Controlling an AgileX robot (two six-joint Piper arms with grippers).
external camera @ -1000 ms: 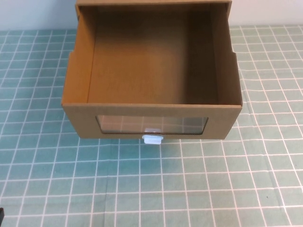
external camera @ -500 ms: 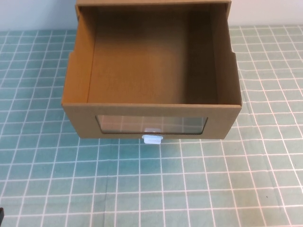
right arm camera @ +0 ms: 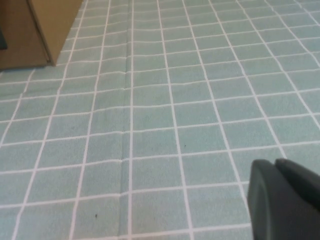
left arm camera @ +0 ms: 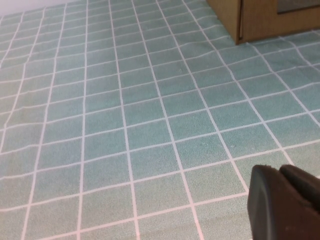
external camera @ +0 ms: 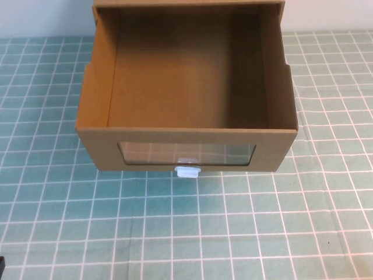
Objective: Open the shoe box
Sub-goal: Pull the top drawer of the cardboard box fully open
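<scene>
While 1 cardboard shoe box sits mid-bench toward the far edge, its 1 drawer is slid out and holds nothing. The drawer front has 1 clear window and 1 white pull tab. The left gripper and the right gripper each hang low over bare bench, well away from the box, closed on nothing.

Background only: table covered edge to edge with a teal cloth printed with a white grid of square cells. Cloth isn't flat. The right wrist view shows a long straight crease, and the left wrist view shows mild ripples bending the lines. A few tiny dark specks on the fabric. Plain pale wall runs along the far edge. Lighting is soft and even, with no hard shadows and no glare.
</scene>
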